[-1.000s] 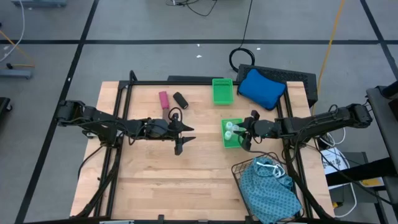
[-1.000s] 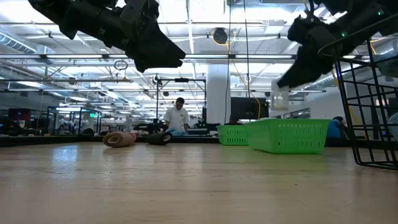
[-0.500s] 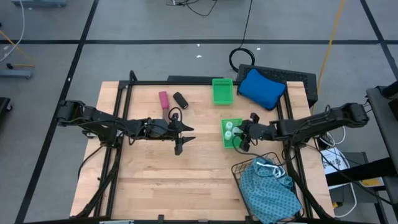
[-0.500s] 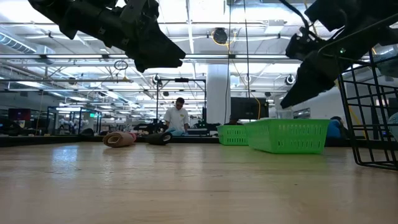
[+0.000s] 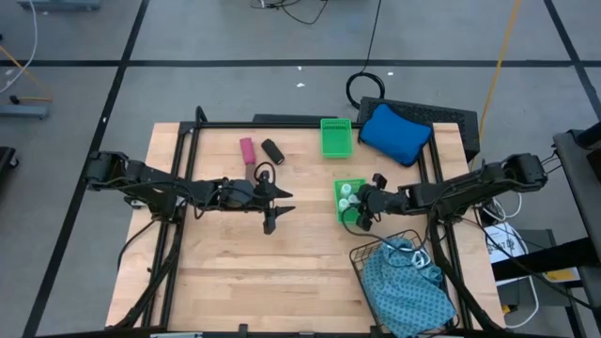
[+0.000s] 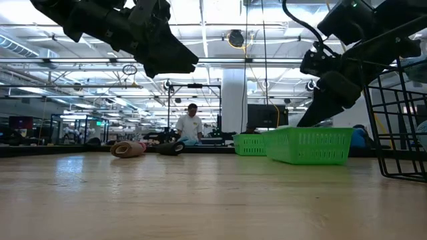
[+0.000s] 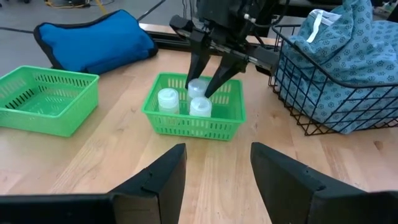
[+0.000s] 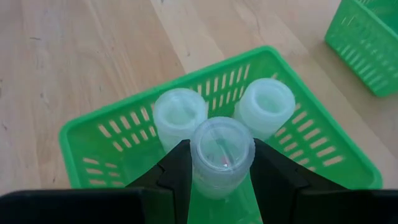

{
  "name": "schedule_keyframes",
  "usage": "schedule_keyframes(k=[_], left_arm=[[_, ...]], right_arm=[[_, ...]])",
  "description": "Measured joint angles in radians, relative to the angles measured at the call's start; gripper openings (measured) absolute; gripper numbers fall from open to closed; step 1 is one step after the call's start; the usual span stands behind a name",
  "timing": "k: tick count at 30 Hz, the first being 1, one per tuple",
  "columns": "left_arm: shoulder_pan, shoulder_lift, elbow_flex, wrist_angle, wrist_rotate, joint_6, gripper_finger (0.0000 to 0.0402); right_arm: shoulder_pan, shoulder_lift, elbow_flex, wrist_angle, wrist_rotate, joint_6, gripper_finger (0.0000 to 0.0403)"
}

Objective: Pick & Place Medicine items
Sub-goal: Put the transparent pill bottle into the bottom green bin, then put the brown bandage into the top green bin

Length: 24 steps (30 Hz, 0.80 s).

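A white vial [image 8: 222, 152] is gripped between the two dark fingers [image 8: 178, 174] of the right gripper [image 5: 360, 205], its round top facing the wrist camera. It is held inside the near green tray [image 5: 341, 216], touching two further white vials [image 8: 180, 116] [image 8: 266, 106] that stand upright in the same tray. In the left wrist view all three vials [image 7: 200, 106] are seen clustered at the middle of the tray [image 7: 168, 124], with the right gripper's [image 7: 210, 81] fingers reaching down around the one behind.

The left gripper [image 5: 275, 208] is held above the middle of the table, its jaws parted and nothing between them.

A magenta-pink cylinder [image 5: 247, 150] and a black cylinder [image 5: 272, 150] are seen lying on the wood near the table's far edge, well apart from both grippers. A second green tray [image 5: 335, 137] stands beside them; it is empty. A wire basket [image 5: 376, 255] at the near right corner holds a teal patterned cloth [image 5: 406, 286], and a blue cushion [image 5: 394, 132] lies at the far right corner.

The wooden table [image 5: 235, 272] is bare elsewhere. In the low view a large lit hall is seen beyond it, with a person [image 6: 189, 127] far off.
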<state>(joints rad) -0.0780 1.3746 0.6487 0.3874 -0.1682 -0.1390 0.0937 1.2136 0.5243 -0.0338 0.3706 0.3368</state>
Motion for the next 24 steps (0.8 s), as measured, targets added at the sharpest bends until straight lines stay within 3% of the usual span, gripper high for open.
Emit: schedule_keyframes(k=[4, 14, 24], left_arm=[[0.0, 0.0, 0.0, -0.004, 0.0, 0.0, 0.0186], [0.0, 0.0, 0.0, -0.003, 0.0, 0.002, 0.0186], [0.0, 0.0, 0.0, -0.003, 0.001, -0.005, 0.0186]], right_arm=[[0.0, 0.02, 0.0, 0.0, -0.004, 0.0, 0.0123], [0.0, 0.029, 0.0, 0.006, -0.005, 0.0, 0.0241], [0.0, -0.1, 0.0, 0.004, -0.007, -0.038, 0.0255]])
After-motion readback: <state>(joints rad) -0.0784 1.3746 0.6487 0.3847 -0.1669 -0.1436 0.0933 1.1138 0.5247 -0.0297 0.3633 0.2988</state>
